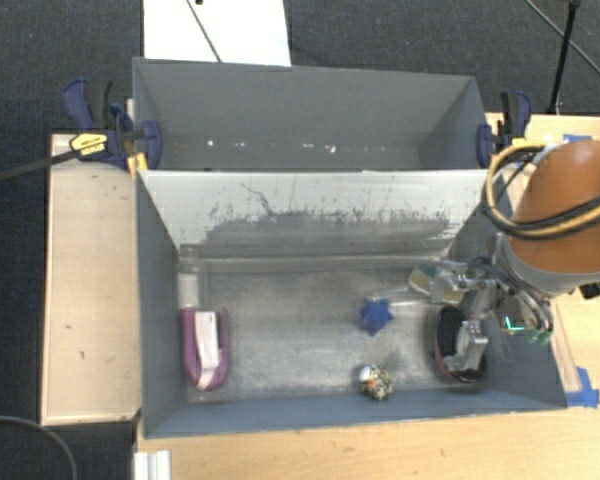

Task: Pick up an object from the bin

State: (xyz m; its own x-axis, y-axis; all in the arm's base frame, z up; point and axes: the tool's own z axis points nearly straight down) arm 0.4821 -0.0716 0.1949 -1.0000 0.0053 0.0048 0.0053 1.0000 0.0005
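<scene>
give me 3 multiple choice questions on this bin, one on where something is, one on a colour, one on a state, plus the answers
1. Where in the bin does the purple and white thing lie?
A) by the right wall
B) at the left of the floor
C) against the middle of the back wall

2. What colour is the small crumpled piece mid-floor?
A) yellow
B) green
C) blue

3. The speckled ball is:
A) loose on the floor near the front wall
B) lifted clear of the floor
C) on top of the purple and white thing

Answers:
1 B, it lies close to the left wall.
2 C, it is plainly blue.
3 A, it rests on the floor, apart from the tool, which is over a dark thing at the right.
</scene>
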